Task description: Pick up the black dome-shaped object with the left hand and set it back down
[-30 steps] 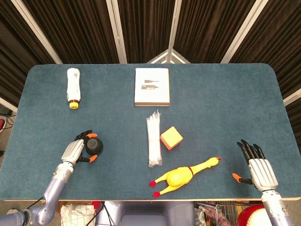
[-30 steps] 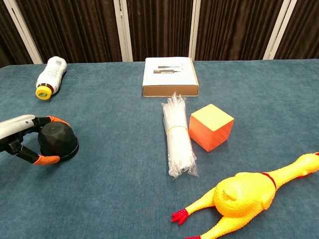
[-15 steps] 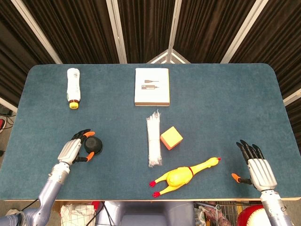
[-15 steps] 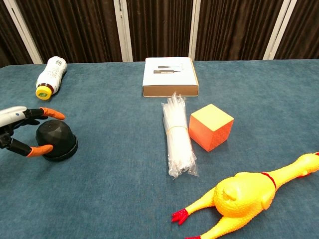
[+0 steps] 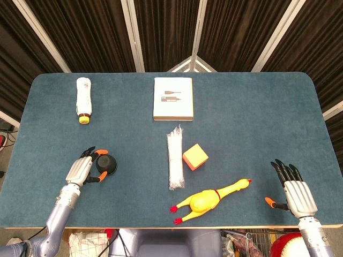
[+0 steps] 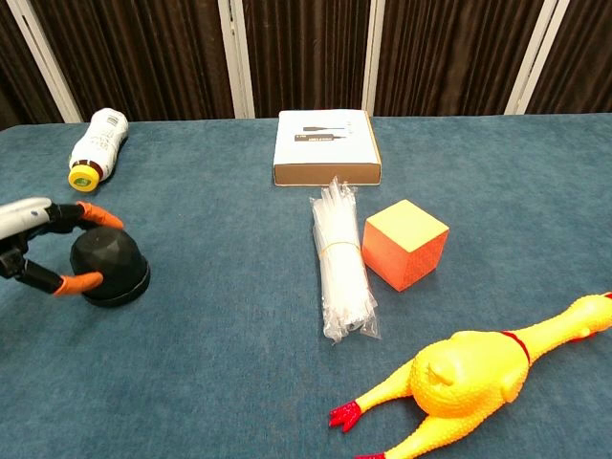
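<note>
black dome (image 5: pixel 106 164) (image 6: pixel 107 267): sits flat on the blue bench (image 5: pixel 241 118), front-left part, well back from the bench's front edge

left hand (image 5: pixel 86 168) (image 6: pixel 38 251): right beside the dome on its left, orange-tipped fingers (image 6: pixel 100 217) spread and curving around it. tips look super close to the dome but not clamped on, so it isn't holding anything

right hand (image 5: pixel 292 187): way over at the front-right corner, flat, fingers apart and pointing away from the robot, nothing in it. only shows in the head view

rubber chicken (image 5: pixel 206 199) (image 6: pixel 473 373): yellow with red feet, lying on its side at the front, between the two hands

orange cube (image 5: pixel 195 156) (image 6: pixel 404 243): mid bench, just beside the straws

straws (image 5: pixel 174 158) (image 6: pixel 342 260): clear-wrapped bundle lying lengthwise, just left of the cube

white box (image 5: pixel 172 98) (image 6: pixel 325 145): flat, toward the back, middle

white bottle (image 5: pixel 83 99) (image 6: pixel 97 147): on its side at back left, yellow cap pointing toward the robot
</note>
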Controlling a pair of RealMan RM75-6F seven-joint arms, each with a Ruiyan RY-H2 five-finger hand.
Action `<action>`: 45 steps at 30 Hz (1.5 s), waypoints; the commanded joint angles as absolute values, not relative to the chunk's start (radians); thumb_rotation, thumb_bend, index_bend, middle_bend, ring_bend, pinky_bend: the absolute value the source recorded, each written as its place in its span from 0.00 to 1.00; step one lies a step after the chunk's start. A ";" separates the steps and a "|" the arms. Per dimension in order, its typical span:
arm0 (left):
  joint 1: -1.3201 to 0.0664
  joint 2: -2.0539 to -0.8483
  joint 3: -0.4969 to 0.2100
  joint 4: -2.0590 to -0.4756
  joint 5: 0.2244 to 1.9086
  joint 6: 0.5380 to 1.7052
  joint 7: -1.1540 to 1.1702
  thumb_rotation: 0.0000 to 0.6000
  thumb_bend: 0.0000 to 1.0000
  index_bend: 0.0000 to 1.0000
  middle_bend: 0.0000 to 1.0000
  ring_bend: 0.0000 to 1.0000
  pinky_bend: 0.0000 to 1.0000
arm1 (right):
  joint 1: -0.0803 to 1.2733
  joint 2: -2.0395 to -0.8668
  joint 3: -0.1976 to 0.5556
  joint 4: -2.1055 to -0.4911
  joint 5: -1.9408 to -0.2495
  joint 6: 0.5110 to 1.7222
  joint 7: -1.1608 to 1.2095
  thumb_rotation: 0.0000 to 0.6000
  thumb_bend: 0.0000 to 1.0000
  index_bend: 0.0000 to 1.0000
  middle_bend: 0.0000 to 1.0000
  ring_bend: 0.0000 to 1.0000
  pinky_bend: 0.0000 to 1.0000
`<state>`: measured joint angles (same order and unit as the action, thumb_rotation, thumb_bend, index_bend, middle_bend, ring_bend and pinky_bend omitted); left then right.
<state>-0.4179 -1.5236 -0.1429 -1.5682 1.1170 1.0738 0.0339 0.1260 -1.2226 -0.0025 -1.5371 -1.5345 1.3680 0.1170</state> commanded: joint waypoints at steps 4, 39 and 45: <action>-0.409 -1.449 -0.199 -1.705 1.163 1.146 0.007 1.00 0.65 0.27 0.42 0.00 0.00 | 0.127 -1.223 -0.002 -1.540 -1.535 1.369 0.112 1.00 0.19 0.02 0.03 0.12 0.00; -0.611 -1.530 -0.191 -1.755 0.834 0.982 0.319 1.00 0.29 0.09 0.00 0.00 0.00 | 0.129 -1.215 -0.002 -1.540 -1.535 1.364 0.139 1.00 0.19 0.02 0.03 0.12 0.00; -0.559 -1.410 -0.191 -1.917 0.959 1.075 0.276 1.00 0.29 0.02 0.00 0.00 0.00 | 0.127 -1.215 -0.003 -1.544 -1.539 1.370 0.139 1.00 0.19 0.02 0.03 0.12 0.00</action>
